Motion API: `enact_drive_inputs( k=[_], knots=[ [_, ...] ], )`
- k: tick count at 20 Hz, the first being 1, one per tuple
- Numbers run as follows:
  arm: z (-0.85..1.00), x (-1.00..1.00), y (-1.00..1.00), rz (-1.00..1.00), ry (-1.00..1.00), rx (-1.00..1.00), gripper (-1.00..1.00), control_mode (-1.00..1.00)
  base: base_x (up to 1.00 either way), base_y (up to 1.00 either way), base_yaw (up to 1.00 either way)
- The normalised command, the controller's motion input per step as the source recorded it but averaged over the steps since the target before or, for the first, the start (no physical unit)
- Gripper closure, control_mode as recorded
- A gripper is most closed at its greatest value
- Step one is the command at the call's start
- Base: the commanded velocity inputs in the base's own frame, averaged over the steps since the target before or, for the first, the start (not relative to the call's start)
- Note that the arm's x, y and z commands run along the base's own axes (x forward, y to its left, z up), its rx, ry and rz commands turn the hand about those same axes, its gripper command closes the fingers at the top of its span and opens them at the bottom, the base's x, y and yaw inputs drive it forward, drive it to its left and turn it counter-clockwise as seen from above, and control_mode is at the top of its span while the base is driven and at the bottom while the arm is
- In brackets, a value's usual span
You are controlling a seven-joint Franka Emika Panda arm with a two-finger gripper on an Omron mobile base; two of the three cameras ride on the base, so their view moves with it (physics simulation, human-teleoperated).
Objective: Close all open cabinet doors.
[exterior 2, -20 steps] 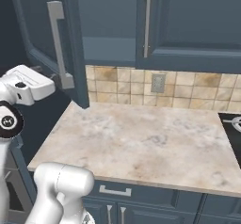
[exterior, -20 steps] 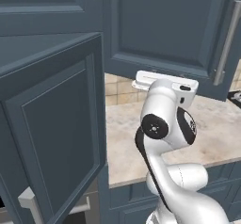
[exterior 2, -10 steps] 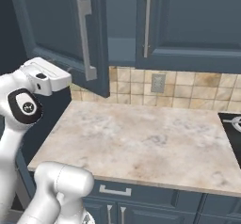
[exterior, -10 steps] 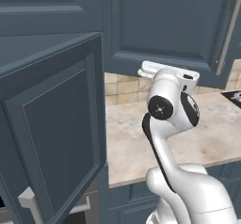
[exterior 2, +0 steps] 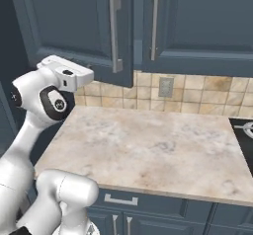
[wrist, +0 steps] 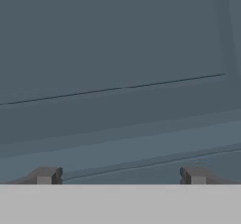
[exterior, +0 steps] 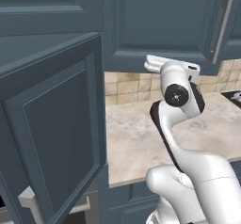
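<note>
Hand view — cabinet door (wrist: 117, 53) beyond fingers (wrist: 47, 175)

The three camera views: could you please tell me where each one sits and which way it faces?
Left base view: behind the arm to its left, facing the wall cabinets over the counter; an open cabinet door fills its left; the white arm rises lower right.
Right base view: behind the arm to its right, facing the same counter and the upper cabinet door with its silver handle; the arm rises lower left.
Hand view: on the hand, looking close at a door panel past the open gripper.
Both base views share counter, tiled backsplash and arm.
</note>
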Motion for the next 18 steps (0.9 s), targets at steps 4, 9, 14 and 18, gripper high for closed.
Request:
enact_drive_inputs(
  k=[4,9,14,18],
  knots=[
    [0.0,0.57,-0.31,0.15,0.0,0.04,-1.0,-1.0,0.0,0.0,0.0],
    [0.0,0.43,-0.17,0.1,0.0,0.02,-1.0,-1.0,0.0,0.0,0.0],
    [0.0,0.21,-0.04,0.03,0.02,0.0,-1.0,-1.0,0.0,0.0,0.0],
    [0.0,0.11,0.0,0.0,0.06,0.0,-1.0,-1.0,0.0,0.0,0.0]
  ],
)
